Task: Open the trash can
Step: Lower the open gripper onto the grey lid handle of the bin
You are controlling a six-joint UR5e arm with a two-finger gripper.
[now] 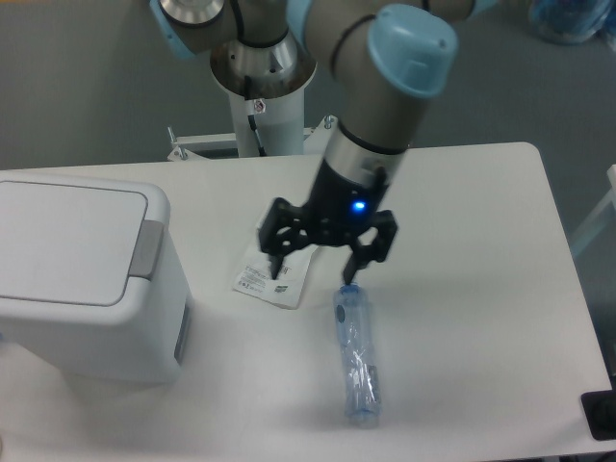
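Observation:
The trash can [82,279] is a large white boxy bin at the left of the table, its flat lid down and a grey push tab [146,248] on its right edge. My gripper [313,276] hangs open over the middle of the table, well to the right of the bin, with nothing between its fingers. One finger [277,263] is above the white packet, the other near the bottle's cap.
A white sealed packet [265,279] with a barcode lies partly under the gripper. A clear plastic bottle [356,353] with a blue cap lies lengthwise in front of it. The arm's pedestal [260,96] stands behind the table's far edge.

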